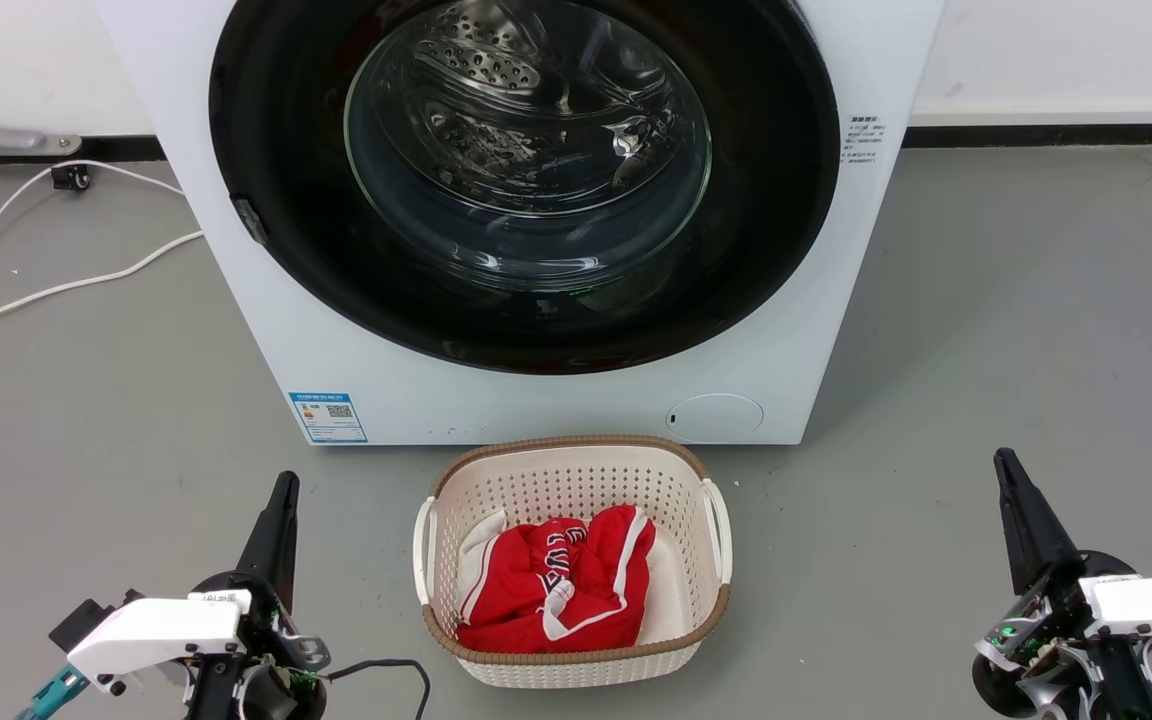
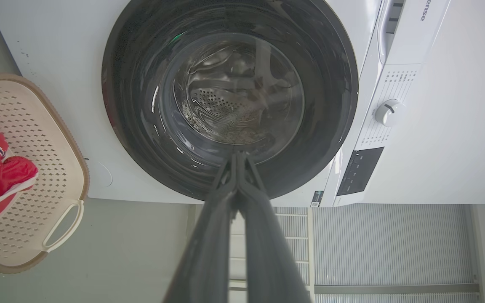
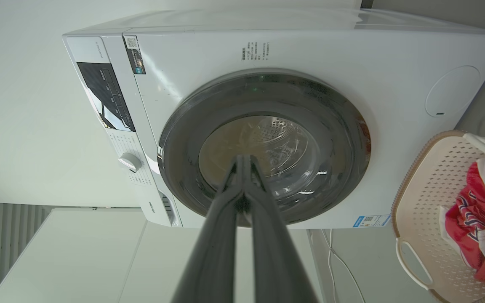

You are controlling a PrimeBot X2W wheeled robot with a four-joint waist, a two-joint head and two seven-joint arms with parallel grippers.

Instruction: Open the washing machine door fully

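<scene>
The washing machine stands on the grey floor. Its door lies flat against the front and seems shut, though the seam is hard to read from this angle. Just in front sits a cream basket holding a red garment. The left gripper and right gripper hang low on either side of the basket, well apart from the door. Each has its jaws pressed together on nothing.
</scene>
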